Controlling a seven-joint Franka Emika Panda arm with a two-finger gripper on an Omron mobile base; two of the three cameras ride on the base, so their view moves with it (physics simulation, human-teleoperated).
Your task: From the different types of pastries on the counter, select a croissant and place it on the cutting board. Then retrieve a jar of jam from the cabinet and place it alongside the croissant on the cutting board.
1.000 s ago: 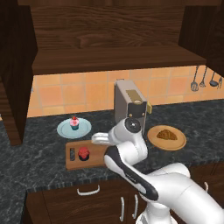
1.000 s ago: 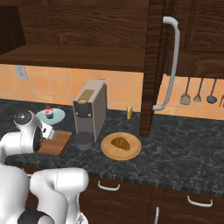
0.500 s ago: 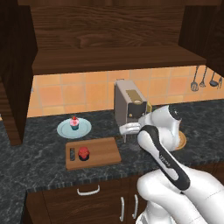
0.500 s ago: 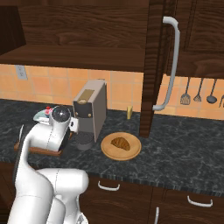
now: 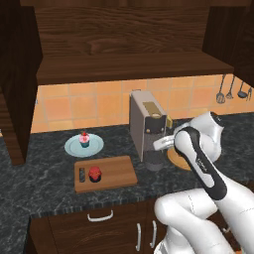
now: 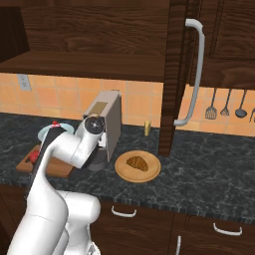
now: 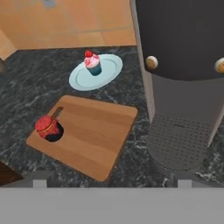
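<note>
Jar of jam (image 5: 95,173) sits at the slot end of the cutting board (image 5: 115,173), croissant (image 6: 137,163) on its round plate (image 6: 152,174). The gripper (image 5: 159,144) is spread wide and empty, tight beside the coffee machine (image 5: 149,126); swing toward the croissant and it could clip that machine.

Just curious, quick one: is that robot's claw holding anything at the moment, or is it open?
Gripper: open, holding nothing.

no readable text, no labels, no brand marks, no numbers on anything in view except small, blurred brand lettering on the black part of the robot arm
</note>
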